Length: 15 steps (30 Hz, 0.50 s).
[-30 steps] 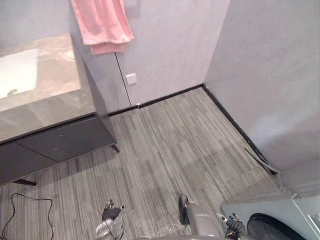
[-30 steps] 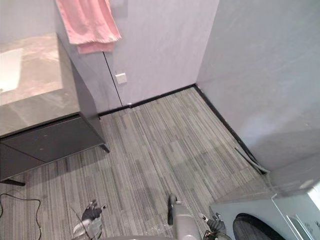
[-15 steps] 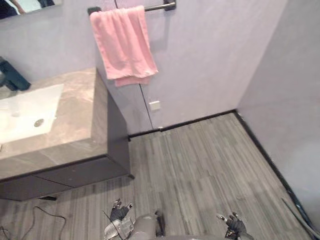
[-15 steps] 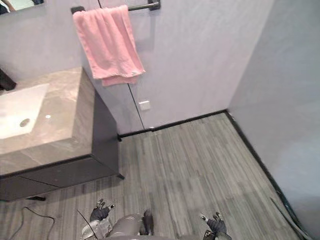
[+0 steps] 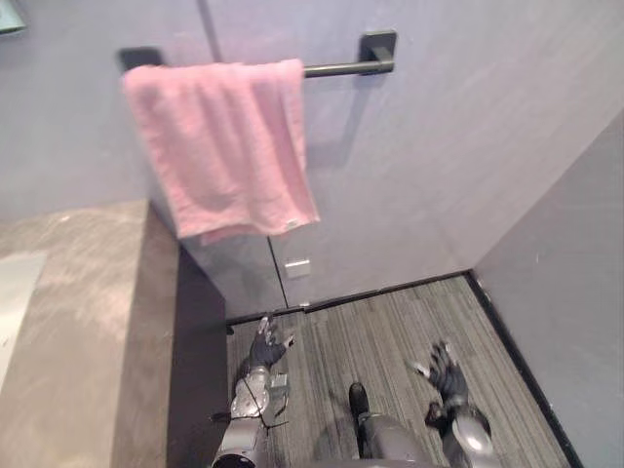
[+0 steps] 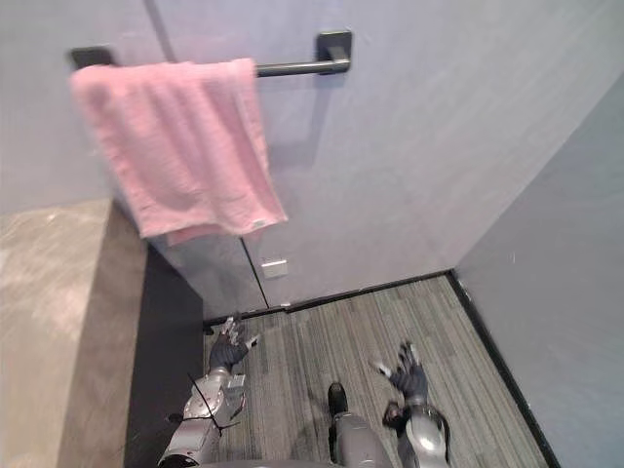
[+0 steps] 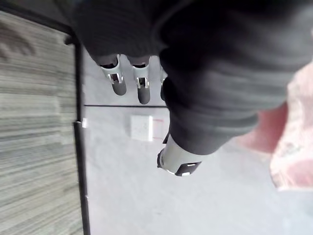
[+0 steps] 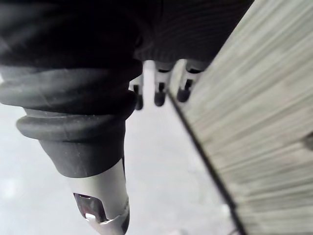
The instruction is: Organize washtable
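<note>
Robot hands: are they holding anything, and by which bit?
Nothing is held. The left robot hand and right robot hand are both open, apart from the pink towel on its rail.

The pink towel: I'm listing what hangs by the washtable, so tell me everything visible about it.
The pink towel looks like soft terry cloth, draped over the left part of a dark wall rail in two layers, the back one hanging slightly lower. A small tag shows at its lower corner. It hangs before the grey wall, above the end of the stone-look counter. Only the rail carries it; the left hand and right hand are lower down, apart from it.
</note>
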Tool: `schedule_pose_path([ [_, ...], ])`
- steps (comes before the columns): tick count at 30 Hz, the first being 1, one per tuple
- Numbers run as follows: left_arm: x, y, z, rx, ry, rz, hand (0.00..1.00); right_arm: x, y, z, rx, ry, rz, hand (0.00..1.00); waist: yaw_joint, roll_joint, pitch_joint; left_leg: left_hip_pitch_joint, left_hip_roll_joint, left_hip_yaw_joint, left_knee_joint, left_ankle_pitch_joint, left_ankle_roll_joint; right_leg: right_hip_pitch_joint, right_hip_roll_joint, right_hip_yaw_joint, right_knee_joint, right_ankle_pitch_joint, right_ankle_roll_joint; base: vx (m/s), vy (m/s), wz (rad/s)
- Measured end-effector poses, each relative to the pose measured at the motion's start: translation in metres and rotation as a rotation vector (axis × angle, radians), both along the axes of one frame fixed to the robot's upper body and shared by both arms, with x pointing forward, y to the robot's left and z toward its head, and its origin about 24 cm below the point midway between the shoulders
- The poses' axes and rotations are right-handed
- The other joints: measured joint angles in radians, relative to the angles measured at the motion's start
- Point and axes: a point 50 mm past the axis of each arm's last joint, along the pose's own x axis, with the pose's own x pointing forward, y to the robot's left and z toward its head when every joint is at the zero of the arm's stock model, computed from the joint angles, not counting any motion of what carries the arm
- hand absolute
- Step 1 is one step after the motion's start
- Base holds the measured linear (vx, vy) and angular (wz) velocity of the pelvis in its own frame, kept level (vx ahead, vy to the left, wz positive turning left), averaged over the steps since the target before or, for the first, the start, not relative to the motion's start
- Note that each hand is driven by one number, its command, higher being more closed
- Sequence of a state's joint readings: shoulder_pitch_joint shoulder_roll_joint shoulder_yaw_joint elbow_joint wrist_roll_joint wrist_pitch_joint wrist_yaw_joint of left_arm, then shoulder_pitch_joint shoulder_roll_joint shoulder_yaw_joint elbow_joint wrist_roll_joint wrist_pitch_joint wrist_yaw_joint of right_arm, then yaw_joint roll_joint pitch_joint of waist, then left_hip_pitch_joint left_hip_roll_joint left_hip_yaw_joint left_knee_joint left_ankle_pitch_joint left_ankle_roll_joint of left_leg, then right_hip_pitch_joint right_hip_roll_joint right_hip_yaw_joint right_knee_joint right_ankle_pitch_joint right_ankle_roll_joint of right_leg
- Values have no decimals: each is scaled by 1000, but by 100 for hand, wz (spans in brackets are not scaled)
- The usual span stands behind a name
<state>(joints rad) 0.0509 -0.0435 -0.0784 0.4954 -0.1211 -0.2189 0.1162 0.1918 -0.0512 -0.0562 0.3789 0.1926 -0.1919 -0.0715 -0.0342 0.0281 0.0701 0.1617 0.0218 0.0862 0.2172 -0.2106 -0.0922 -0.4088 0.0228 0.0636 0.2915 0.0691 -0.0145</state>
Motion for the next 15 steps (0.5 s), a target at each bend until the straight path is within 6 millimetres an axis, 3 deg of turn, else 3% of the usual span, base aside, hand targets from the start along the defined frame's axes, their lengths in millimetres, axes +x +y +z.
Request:
schedule_pose_path([
  [1, 4, -4, 9, -3, -42, 9, 0, 6, 2, 11, -16, -51, 24, 0, -6, -5, 3, -32, -9, 4, 142, 53, 8, 37, -13, -9, 36, -54, -15, 1237, -336, 37],
  [2, 7, -2, 16, 3, -82, 25, 0, 10, 6, 18, -23, -90, 43, 0, -5, -21, 13, -76, 19, 10, 301, 46, 37, 103, -23, -13, 36, -79, -31, 569, -177, 38],
  [3, 8, -1, 20, 6, -101, 41, 0, 11, 7, 21, -30, -107, 47, 0, -5, -16, 10, -93, 37, 18, 359, 36, 51, 136, -23, -19, 33, -83, -37, 489, -171, 39],
  [5, 14, 3, 40, 7, -196, 99, 0, 16, 7, 37, -63, -185, 55, 0, 6, -32, 19, -190, 118, 59, 521, 22, 59, 229, -27, -53, 13, -110, -62, 330, -136, 34],
  [6, 15, 6, 50, 8, -239, 124, 0, 19, 7, 46, -68, -227, 53, 0, 13, -28, 16, -233, 141, 67, 556, 19, 64, 254, -35, -67, 3, -142, -65, 260, -89, 27],
  [7, 16, 11, 67, 19, -311, 162, 0, 20, 3, 56, -81, -272, 41, 0, 23, -41, 28, -294, 161, 78, 574, 19, 64, 278, -48, -95, -7, -199, -50, 197, -54, 31],
  [9, 14, 28, 93, 128, -419, 258, 0, 21, -9, 63, -113, -295, 4, 0, 20, -27, 30, -383, 161, 42, 521, -3, 51, 285, -63, -139, 10, -229, -49, 166, 38, 60],
  [11, -5, 68, 127, 314, -549, 501, 0, 19, -22, 68, -138, -311, -45, 0, 25, -31, 33, -399, 87, 0, 268, -1, 32, 304, -99, -159, 1, -237, -37, 143, 86, 48],
  [12, -16, 80, 136, 384, -575, 570, 0, 17, -24, 69, -146, -314, -49, 0, 30, -26, 30, -387, 77, -12, 172, 21, 16, 308, -98, -161, -8, -237, -31, 191, 160, -5],
  [13, -45, 105, 157, 549, -636, 717, 0, 10, -32, 78, -177, -348, -52, 0, 57, 29, 5, -365, 81, -18, -5, 165, 22, 315, -65, -155, -22, -250, 9, 207, 197, -15],
  [15, -62, 110, 163, 612, -647, 754, 0, 3, -27, 76, -153, -349, -63, 0, 77, 1, -7, -334, 53, -6, -46, 182, 30, 321, -98, -144, -19, -255, 27, 221, 191, 1],
])
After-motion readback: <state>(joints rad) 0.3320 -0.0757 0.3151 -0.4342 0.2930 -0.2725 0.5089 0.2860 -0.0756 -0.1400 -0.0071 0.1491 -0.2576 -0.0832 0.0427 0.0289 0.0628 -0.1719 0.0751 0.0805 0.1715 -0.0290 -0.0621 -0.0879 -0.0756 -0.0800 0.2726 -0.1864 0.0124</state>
